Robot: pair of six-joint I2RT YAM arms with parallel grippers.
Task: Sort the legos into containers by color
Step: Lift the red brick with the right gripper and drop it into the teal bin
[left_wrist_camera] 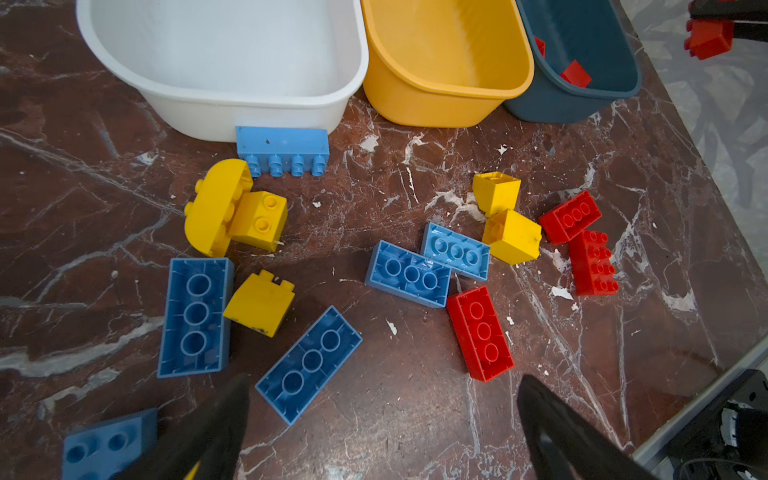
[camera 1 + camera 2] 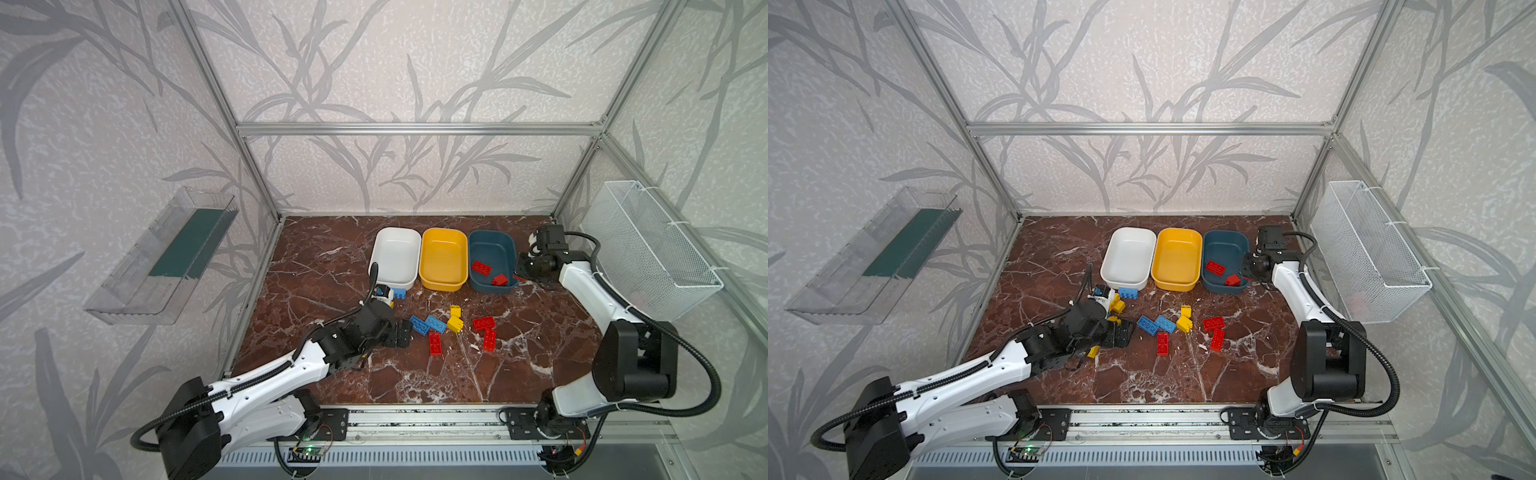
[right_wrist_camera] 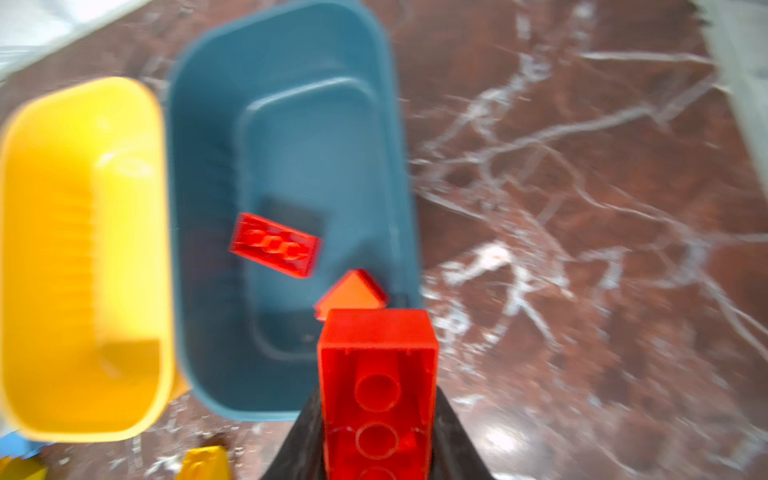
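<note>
While the right arm stood folded along the table's right side, the right gripper point(image 3: 376, 449) was clamped on a red brick point(image 3: 376, 361). Its hollow underside faced the wrist camera, its long axis ran out along the fingers, and its tip was at the teal tub point(image 3: 208, 208)'s near corner. Two red bricks point(image 3: 274, 245) lay inside that tub. The left gripper point(image 1: 384, 399), jaws wide and holding nothing, hung low over loose bricks point(image 1: 307, 365) on the marble table point(image 1: 415, 415). The white tub point(image 1: 249, 112) and yellow tub point(image 1: 415, 104) stood alongside.
</note>
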